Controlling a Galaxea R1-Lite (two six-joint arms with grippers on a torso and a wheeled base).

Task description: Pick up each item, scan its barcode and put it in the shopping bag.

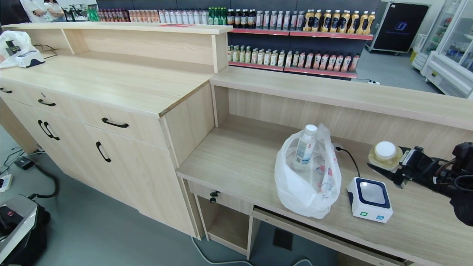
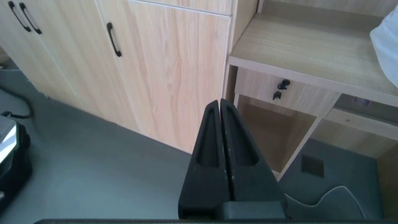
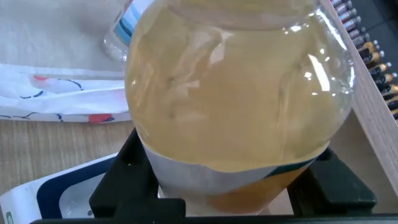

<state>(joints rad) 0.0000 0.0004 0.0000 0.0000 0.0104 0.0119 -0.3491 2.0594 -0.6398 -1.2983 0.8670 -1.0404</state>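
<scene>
Now prob scan step: R gripper (image 1: 392,166) pinches round white-capped jar of yellow liquid (image 1: 385,154) near white box scanner (image 1: 369,198) on counter (image 1: 240,162); next, barcode to window. L gripper (image 2: 222,143) fingers pressed together.

Honestly, nothing was legible anywhere. The bottle (image 1: 305,147) mid-frame had a white label with blue print, way too small to make out. The shopping bag (image 1: 306,188) around it had red and blue printing, crumpled past reading. The scanner (image 1: 369,201) at lower right had two tiny badges on its front, one green, one blue. The jar (image 3: 242,106) had a white and orange band, no letters showing. The black case (image 1: 399,27) at upper right carried a pale blue logo. Shelf bottles (image 1: 292,57) along the top had labels too small to read.
</scene>
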